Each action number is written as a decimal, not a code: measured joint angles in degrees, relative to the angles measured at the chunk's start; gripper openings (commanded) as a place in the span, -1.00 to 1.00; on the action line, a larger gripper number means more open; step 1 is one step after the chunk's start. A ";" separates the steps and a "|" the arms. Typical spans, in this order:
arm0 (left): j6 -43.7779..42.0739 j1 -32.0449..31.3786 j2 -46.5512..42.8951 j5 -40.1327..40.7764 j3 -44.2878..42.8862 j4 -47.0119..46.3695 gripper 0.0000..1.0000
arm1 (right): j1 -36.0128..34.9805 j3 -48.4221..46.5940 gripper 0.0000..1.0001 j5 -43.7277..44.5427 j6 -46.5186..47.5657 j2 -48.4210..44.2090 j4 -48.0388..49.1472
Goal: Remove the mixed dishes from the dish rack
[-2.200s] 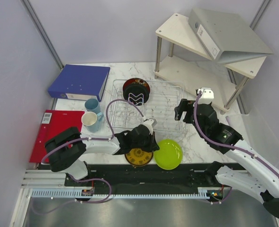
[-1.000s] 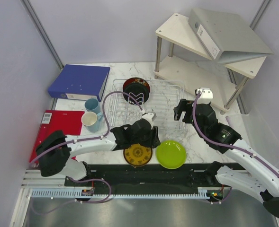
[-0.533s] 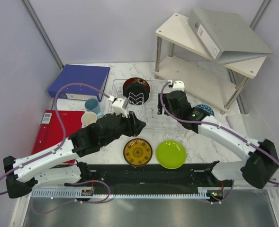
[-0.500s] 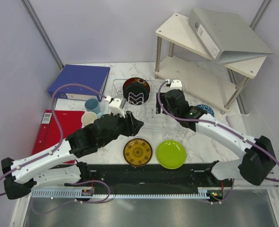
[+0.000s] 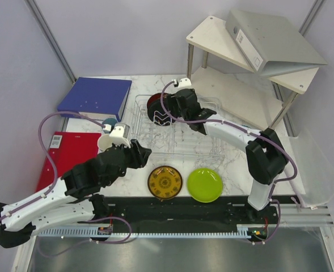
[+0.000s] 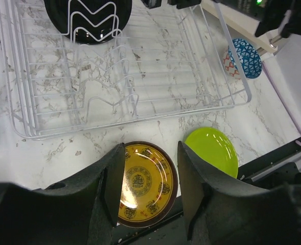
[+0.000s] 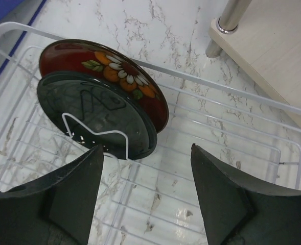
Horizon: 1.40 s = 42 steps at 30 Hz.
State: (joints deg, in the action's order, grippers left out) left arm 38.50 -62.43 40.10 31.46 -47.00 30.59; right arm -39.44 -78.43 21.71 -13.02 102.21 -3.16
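A wire dish rack point(image 5: 175, 141) sits in the middle of a marble tabletop point(image 5: 235, 170) and holds two plates, both standing on edge in the wavy dividers at its rear left corner. The dark red floral plate point(image 7: 109, 66) stands at the back, and the glossy black plate point(image 7: 89, 109) leans against its front.

The right gripper point(image 7: 146, 153) hangs over the rack just beside this pair. Its jaws are spread wide and grasp nothing, with only wire grid showing between them. The left gripper point(image 6: 149, 153) is poised above the tabletop at the rack's near edge, its jaws likewise released and holding nothing.

Other dishes lie outside the rack. The yellow-brown patterned plate point(image 5: 165, 182) and the lime green plate point(image 5: 205, 184) lie flat and face up in front of it, side by side and not touching. The small blue patterned dish point(image 6: 245, 57) rests just beyond the rack's right end.

Left of the rack stand the light-blue mug point(image 5: 107, 121) and the white mug point(image 5: 102, 141), close together and partly hidden by the left arm. Beyond them lie a blue binder point(image 5: 96, 96) and a red folder point(image 5: 64, 153). At the far right, a white two-tier shelf point(image 5: 212, 34) carries a grey binder point(image 5: 274, 39) on its top tier.
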 measured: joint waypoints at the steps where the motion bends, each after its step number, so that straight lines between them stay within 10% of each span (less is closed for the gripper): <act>1: 0.02 0.00 -0.83 0.24 0.22 0.20 0.04 | 0.22 -0.26 0.48 0.20 0.98 1.38 1.05; 12: -0.02 0.00 -4.33 3.28 2.38 1.05 0.04 | 2.86 -1.36 0.25 -0.72 5.70 11.43 7.87; 34: 0.00 0.00 -3.23 4.46 4.35 1.05 0.04 | 2.91 -2.73 -0.97 -6.01 5.81 13.00 12.28; 42: 0.00 0.00 -2.89 4.48 4.87 1.03 0.03 | 2.75 -2.69 -1.00 -6.69 5.95 12.70 11.72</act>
State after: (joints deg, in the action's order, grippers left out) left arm 38.50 -62.43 37.21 35.94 -42.13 31.62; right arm -36.69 -81.12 15.03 -7.07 114.91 8.56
